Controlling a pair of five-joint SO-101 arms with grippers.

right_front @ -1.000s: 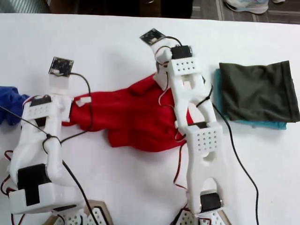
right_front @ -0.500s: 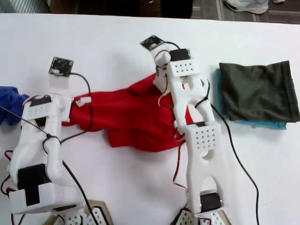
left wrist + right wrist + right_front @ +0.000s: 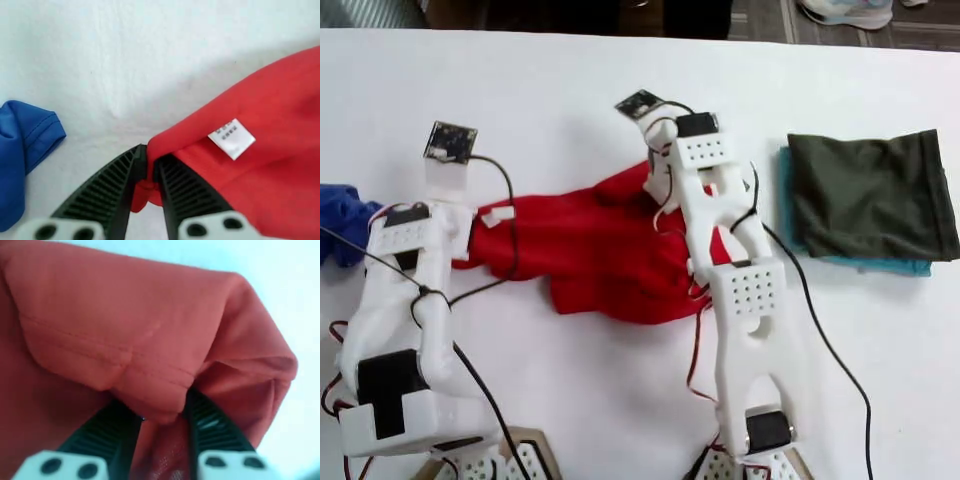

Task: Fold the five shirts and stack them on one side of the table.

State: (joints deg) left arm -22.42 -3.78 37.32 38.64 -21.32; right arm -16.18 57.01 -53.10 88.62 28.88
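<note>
Red cloth lies across the middle of the white table [image 3: 570, 90] in the high view. It is the red shirt [image 3: 600, 255], rumpled and unfolded, stretched between the two arms. The left arm [image 3: 405, 290] stands at the shirt's left end and the right arm [image 3: 745, 300] reaches over its right part to the far edge. Well to the right, a folded dark green shirt [image 3: 870, 195] lies on top of a teal shirt [image 3: 900, 267], whose rim shows beside and below it. A blue shirt [image 3: 340, 225] is bunched at the table's left edge, near the left arm and apart from the red one.

Over in the left wrist view, the left gripper [image 3: 149, 172] has its dark ribbed fingers [image 3: 115, 185] pressed together on a folded edge of the red shirt [image 3: 270, 175]. A small white label [image 3: 231, 138] is sewn to the cloth just beside the pinch. The blue shirt [image 3: 20, 150] lies on the table [image 3: 150, 60], clear of the gripper.

Close up in the right wrist view, the right gripper [image 3: 160, 417] is clamped on a thick fold of the red shirt [image 3: 125, 315], with a stitched hem running just above the fingers [image 3: 210, 425]. Bare table [image 3: 285, 270] shows beyond the fold.
</note>
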